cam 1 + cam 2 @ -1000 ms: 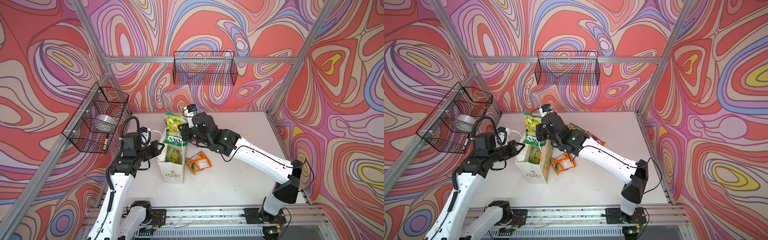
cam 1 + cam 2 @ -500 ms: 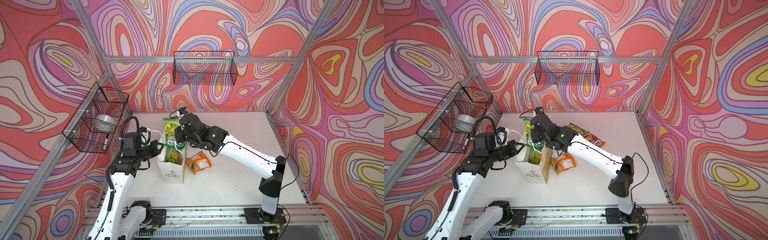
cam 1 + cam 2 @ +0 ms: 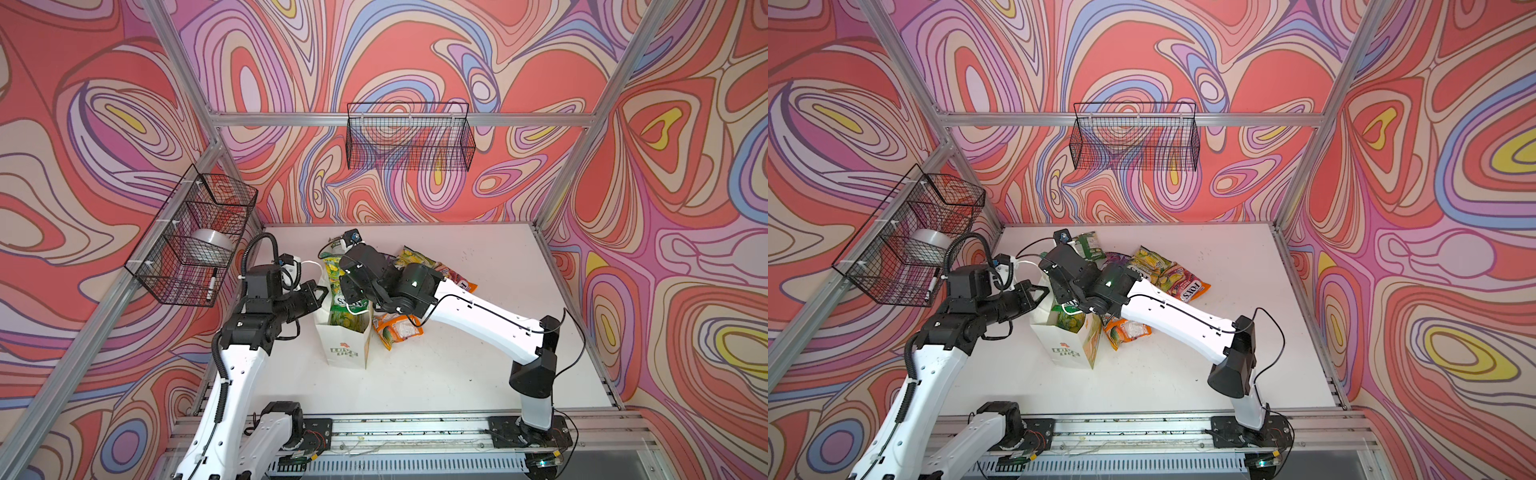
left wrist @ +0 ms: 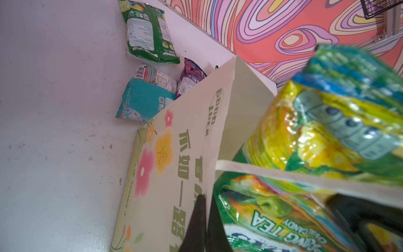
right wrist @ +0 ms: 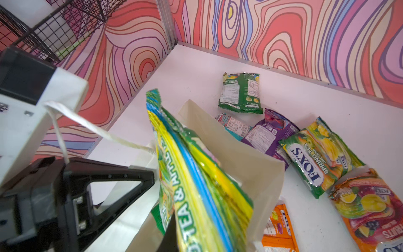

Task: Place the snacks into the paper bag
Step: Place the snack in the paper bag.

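The white paper bag (image 3: 347,349) (image 3: 1065,345) stands upright on the table. My left gripper (image 3: 322,293) (image 4: 204,218) is shut on its near wall (image 4: 185,152), holding the mouth open. My right gripper (image 3: 349,297) (image 5: 189,240) is starting to open around a yellow-green snack (image 3: 332,270) (image 5: 185,163), whose lower end is inside the bag mouth. Only one right finger shows. A green snack (image 4: 272,207) lies inside the bag. Behind the bag lie green (image 5: 239,93), teal (image 4: 144,102), purple (image 5: 266,133), FOX'S green (image 5: 316,161) and orange-red (image 5: 370,207) snacks. An orange snack (image 3: 395,328) lies against the bag's right side.
A black wire basket (image 3: 409,141) hangs on the back wall. Another basket (image 3: 195,237) on the left wall holds a tape roll (image 3: 210,243) and a marker. Bare white table (image 3: 457,374) stretches in front of and right of the bag.
My right gripper has swung left and down with the yellow-green snack, bringing it into the bag's mouth. The left gripper and the bag have stayed put.
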